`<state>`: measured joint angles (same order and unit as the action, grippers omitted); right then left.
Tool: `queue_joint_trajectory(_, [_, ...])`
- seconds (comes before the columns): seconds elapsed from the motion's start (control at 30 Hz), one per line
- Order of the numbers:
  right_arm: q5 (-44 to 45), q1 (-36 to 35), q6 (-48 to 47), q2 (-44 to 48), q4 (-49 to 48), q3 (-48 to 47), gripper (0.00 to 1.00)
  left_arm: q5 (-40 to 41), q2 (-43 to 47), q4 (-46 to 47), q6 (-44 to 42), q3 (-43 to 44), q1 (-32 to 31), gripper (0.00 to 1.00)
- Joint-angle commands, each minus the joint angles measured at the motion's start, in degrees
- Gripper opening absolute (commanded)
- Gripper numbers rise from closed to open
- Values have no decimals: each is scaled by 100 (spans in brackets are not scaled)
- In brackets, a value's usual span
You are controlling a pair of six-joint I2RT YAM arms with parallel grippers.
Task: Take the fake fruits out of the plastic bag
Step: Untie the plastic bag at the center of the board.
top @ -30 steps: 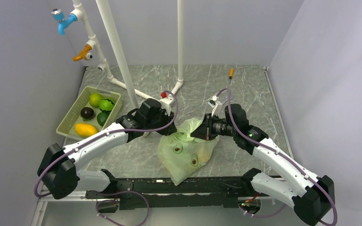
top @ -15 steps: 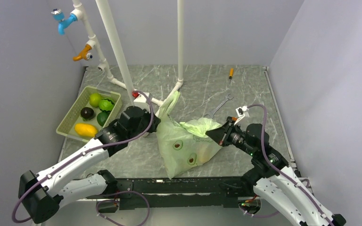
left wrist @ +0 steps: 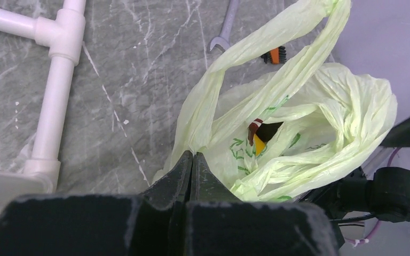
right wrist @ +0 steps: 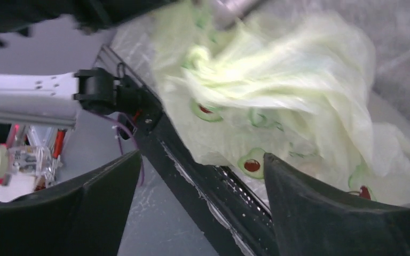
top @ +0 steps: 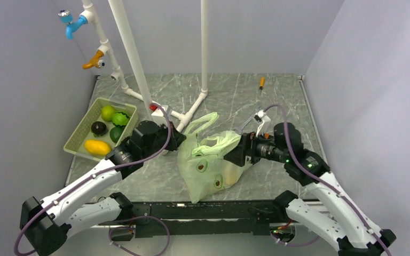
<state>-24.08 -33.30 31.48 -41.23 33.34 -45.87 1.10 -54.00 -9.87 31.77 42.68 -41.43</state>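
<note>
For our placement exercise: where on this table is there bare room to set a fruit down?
Bare marble: at the back between the white pipes and the orange-handled tool, and the far right corner beside that tool. Crowded: the middle, around the plastic bag and the wrench behind it; the basket fills the left edge.

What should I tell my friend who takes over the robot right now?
Left gripper: shut, pinching the bag at the rim of its mouth.
Right gripper: open, at the bag's right side, holding nothing.
Done: five fruits lie in the basket at the far left.
Left: something yellow shows inside the bag's open mouth, probably a fruit to take out. What else is in there is hidden.
</note>
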Motion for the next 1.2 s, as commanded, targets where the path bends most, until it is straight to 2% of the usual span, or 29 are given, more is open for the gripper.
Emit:
queue_joint_trajectory(0.0, [-525,-1,-975,75,511,-1104,92,-144,34,187,103,324,35,0])
queue_joint_trajectory(0.17, [-688,-39,-1180,-455,128,-1523,95,-169,69,97,128,359,35,0])
queue_joint_trajectory(0.23, [-450,-262,-1335,-720,-12,-1697,95,-248,69,135,173,324,38,0])
queue_joint_trajectory(0.27, [-116,-525,-1476,-850,-46,-1797,95,-286,65,145,204,316,42,0])
queue_joint_trajectory(0.4, [2172,-1988,-2197,-1687,485,-2496,98,-300,24,97,228,331,44,0])
queue_joint_trajectory(0.47, [3219,-2465,-2390,-2109,688,-2699,98,-287,5,42,212,360,39,0])
queue_joint_trajectory(0.63, [4999,-3727,-3172,-2474,473,-2566,99,-472,10,137,246,267,63,0])
queue_joint_trajectory(0.7, [5578,-3976,-3415,-2645,391,-2534,99,-565,4,169,280,250,74,0])
queue_joint_trajectory(0.87, [6291,-4205,-3761,-3104,359,-2354,95,-553,-6,49,188,305,83,0])
queue_joint_trajectory(1.03, [6619,-4207,-3941,-3058,-336,-1768,94,-574,37,17,164,283,111,0])
queue_joint_trajectory(1.17, [6363,-4203,-3911,-2974,-587,-1635,91,-617,69,45,179,260,120,0])
